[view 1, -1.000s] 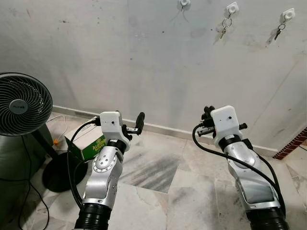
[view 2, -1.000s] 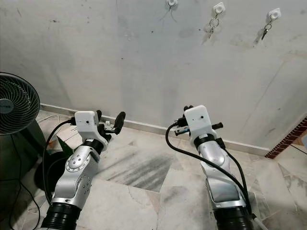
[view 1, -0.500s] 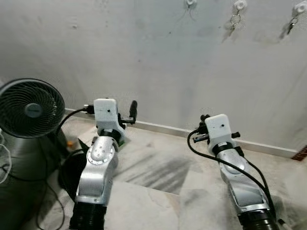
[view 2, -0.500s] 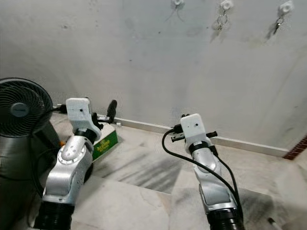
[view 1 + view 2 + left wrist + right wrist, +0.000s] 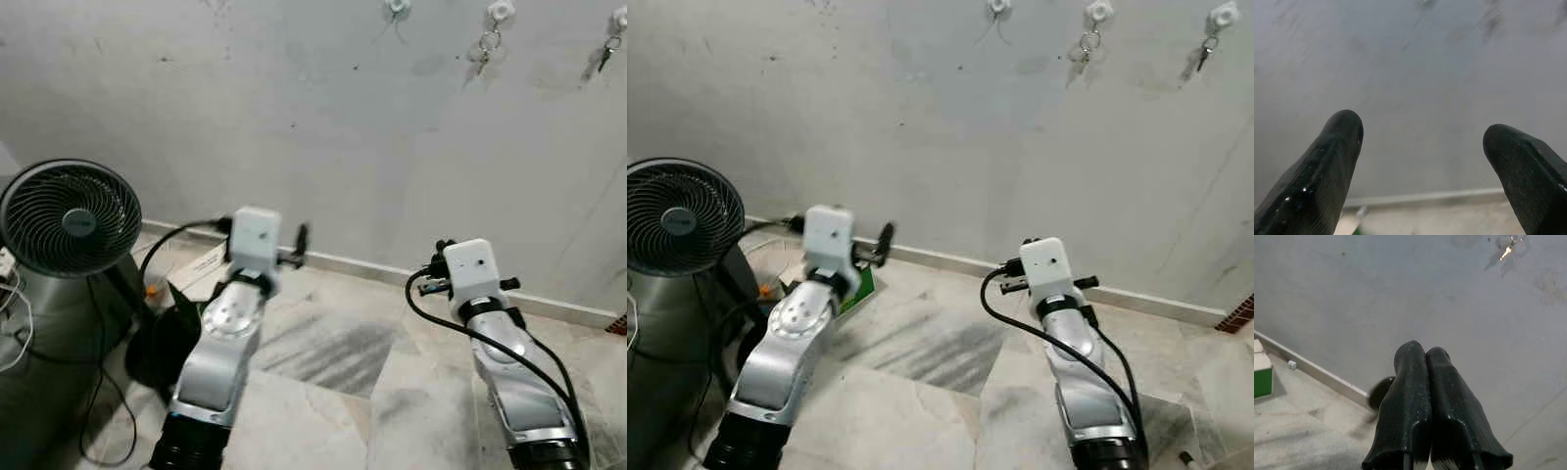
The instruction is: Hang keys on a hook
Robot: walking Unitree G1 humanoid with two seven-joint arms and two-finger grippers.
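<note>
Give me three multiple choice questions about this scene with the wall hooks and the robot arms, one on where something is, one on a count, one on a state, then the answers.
1. Where does the black fan stand?
A. On the robot's left, on the floor by the wall
B. On the robot's right, under the hooks
C. Between the two arms

2. How many of the three white hooks carry keys?
A. None
B. Two
C. Three

3. How do the jaws of the two grippers stand?
A. Both open
B. Left shut, right open
C. Left open, right shut

Answers: 1 A, it stands beside the left arm. 2 B, the middle hook and the right hook each carry keys, while the left hook is bare. 3 C, the left gripper shows a wide gap and the right gripper has its fingers pressed together.
</note>
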